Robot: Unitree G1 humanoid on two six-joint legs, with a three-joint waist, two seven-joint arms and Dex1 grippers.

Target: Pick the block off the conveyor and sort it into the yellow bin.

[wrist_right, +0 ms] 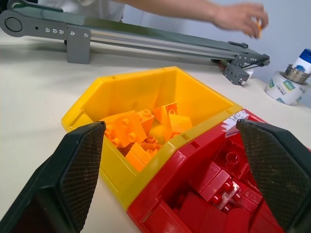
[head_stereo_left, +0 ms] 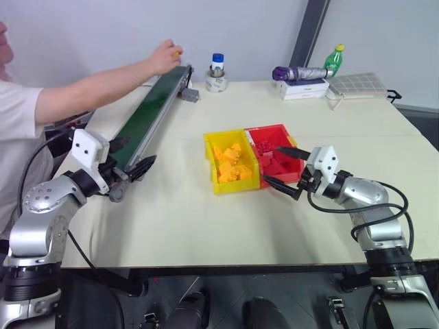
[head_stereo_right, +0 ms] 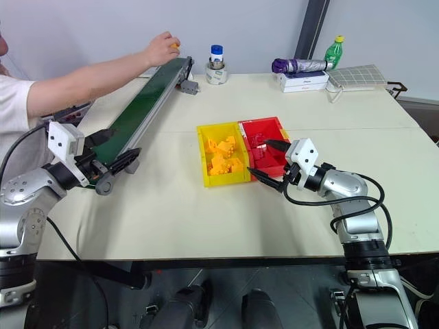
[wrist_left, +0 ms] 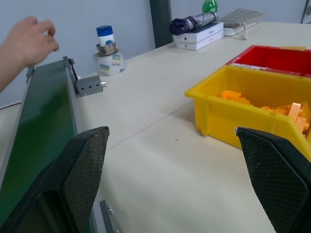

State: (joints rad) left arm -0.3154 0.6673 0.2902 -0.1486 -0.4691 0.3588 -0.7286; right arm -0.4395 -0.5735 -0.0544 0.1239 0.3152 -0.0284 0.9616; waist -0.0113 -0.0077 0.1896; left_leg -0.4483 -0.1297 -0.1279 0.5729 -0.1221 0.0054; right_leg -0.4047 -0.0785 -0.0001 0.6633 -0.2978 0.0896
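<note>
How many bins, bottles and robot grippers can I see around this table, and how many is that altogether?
Bins: 2, the yellow bin and the red bin.
Bottles: 2, a green bottle and a blue-capped bottle.
Grippers: 2, the left gripper and the right gripper, both open and empty.
Total: 6

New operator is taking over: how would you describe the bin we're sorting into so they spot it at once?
On the table, find the two tubs side by side at its middle. The yellow bin is the one nearer the conveyor, holding orange bricks; its red tub neighbour holds red ones.
</note>
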